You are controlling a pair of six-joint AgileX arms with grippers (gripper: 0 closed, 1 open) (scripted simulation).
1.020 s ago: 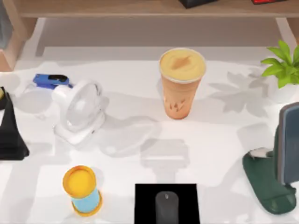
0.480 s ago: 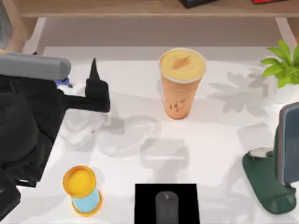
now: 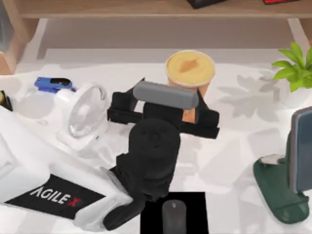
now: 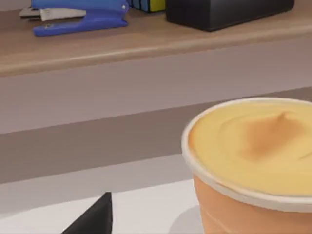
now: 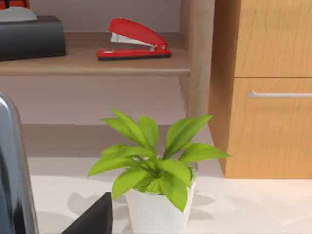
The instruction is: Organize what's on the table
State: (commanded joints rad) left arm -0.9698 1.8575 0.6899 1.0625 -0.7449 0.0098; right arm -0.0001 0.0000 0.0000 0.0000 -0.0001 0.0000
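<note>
I am bringing my left gripper (image 3: 190, 114) up to the orange cup (image 3: 190, 68) standing far-centre on the table (image 3: 234, 161); whether my fingers are spread, I cannot tell. Next, closing squarely around its body.

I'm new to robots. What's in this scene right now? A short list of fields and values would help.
Setting: white table in front of a wooden shelf
Left arm: reaching across the middle of the table, left gripper at the orange cup
Right arm: parked at the table's right side
Cup: upright, filled to the rim with something creamy yellow
Left of the arm: white fan, blue stapler
Right side: potted plant, dark green stand
Front edge: mouse on a black pad
On the shelf: red stapler
</note>
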